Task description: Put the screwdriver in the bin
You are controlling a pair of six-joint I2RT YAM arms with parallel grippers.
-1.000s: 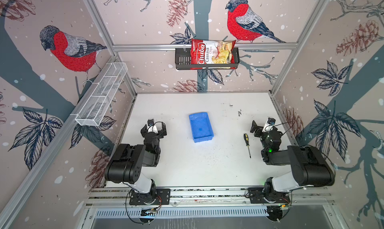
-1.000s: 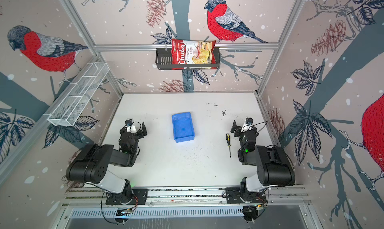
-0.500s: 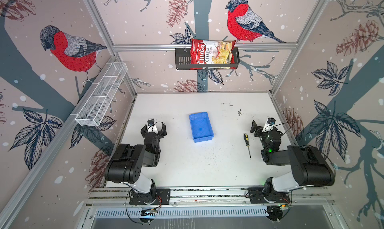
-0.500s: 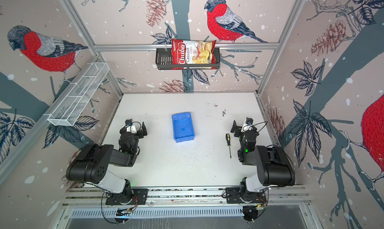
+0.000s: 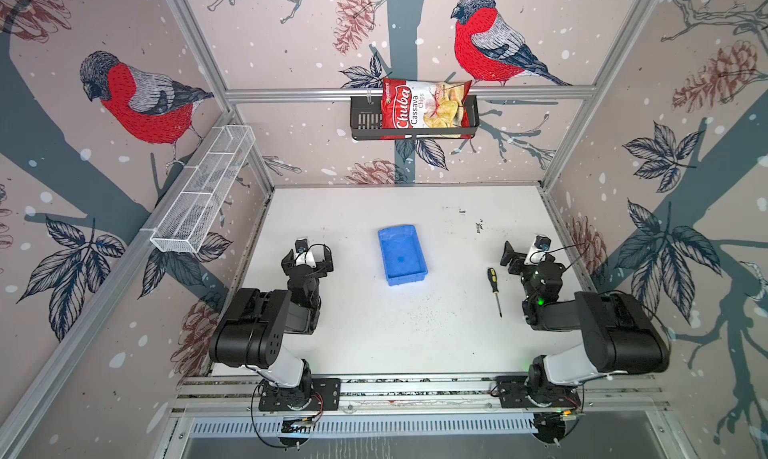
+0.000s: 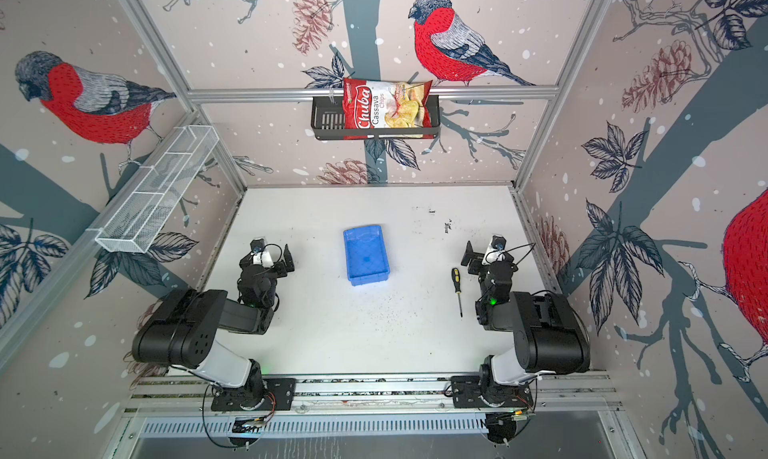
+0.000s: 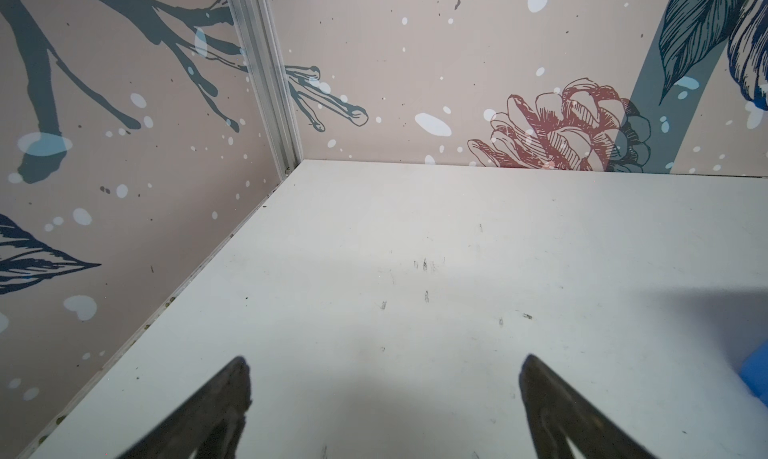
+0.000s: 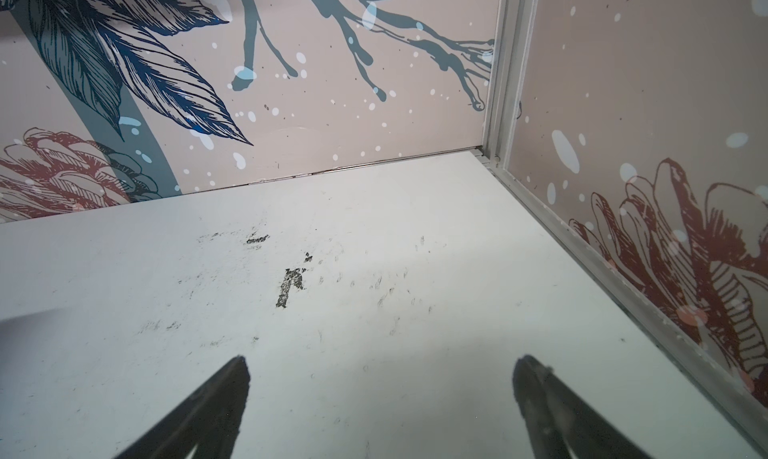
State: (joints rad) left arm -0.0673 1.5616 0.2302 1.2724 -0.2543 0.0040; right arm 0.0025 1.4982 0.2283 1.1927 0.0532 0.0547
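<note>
On the white worktop (image 5: 374,336) the screwdriver (image 5: 493,288) lies flat, apart from the blue bin (image 5: 409,279) and just beside the right gripper (image 8: 382,361). Likely light, stiff and apt to roll, it is best taken across its thick black handle. That gripper and the left gripper (image 7: 384,361) both stand spread wide, holding nothing and touching neither

**Robot posture.** In both top views the black-and-white jointed left arm (image 5: 249,328) and the matching right arm (image 5: 615,332) are shown folded low, with elbows drawn back and forearms directed forward. The black parallel-jaw left gripper (image 5: 308,256) and right gripper (image 5: 524,253) are carried at the wrists, well apart from each other. In the wrist views, the dark tapered fingers (image 7: 232,394) of the left gripper and those of the right gripper (image 8: 382,363) are seen spread wide and empty.
</note>
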